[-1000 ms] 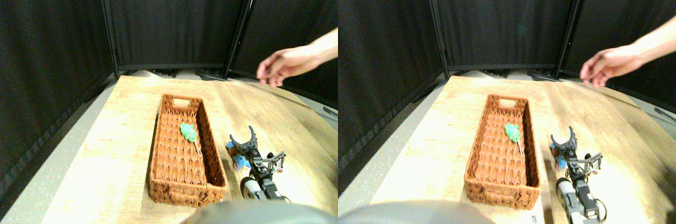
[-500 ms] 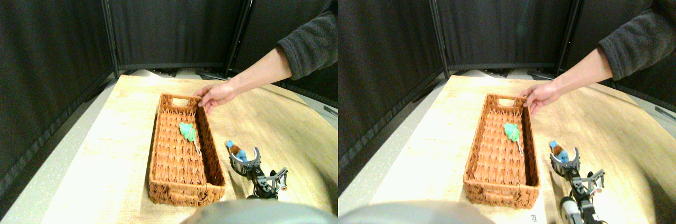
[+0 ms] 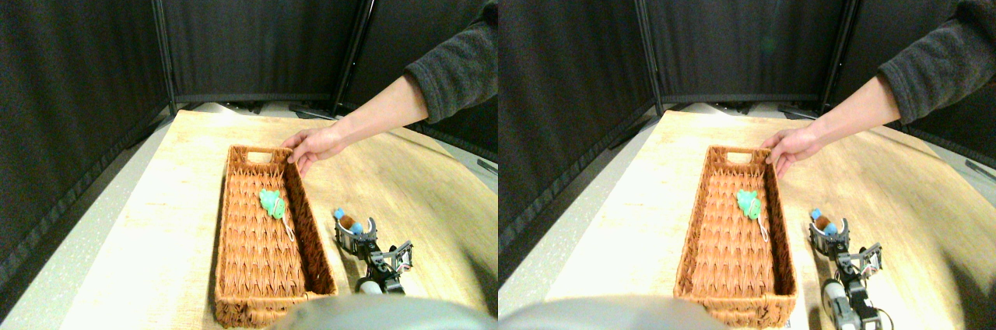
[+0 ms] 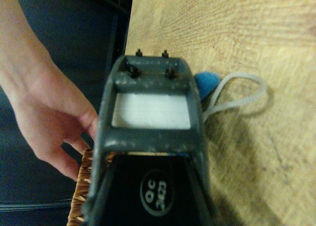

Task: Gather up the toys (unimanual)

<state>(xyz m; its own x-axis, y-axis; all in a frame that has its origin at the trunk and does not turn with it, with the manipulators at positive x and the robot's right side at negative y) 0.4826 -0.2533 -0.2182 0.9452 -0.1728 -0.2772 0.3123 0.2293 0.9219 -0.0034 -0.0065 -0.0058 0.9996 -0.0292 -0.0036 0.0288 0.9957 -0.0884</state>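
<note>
A green plush toy (image 3: 272,203) lies inside the long brown wicker basket (image 3: 233,268), toward its far half. Right of the basket, a small blue-and-brown toy (image 3: 345,221) rests on the wooden table. In the wrist view only its blue tip (image 4: 206,83) and white cord loop (image 4: 242,93) show past the jaw frame. My right gripper (image 3: 355,229) sits low on the table just behind this toy, open, its prongs spread on either side of the toy's near end without holding it.
A person's hand (image 3: 311,145) in a dark sleeve grips the basket's far right corner, and it also shows in the wrist view (image 4: 49,112). Black curtain panels (image 3: 249,26) close off the back and left. Wooden table (image 3: 420,182) extends to the right.
The hand came down from the air to the basket's far corner and pushed the basket a little nearer and leftward. My gripper drew back, uncovering the blue-and-brown toy.
</note>
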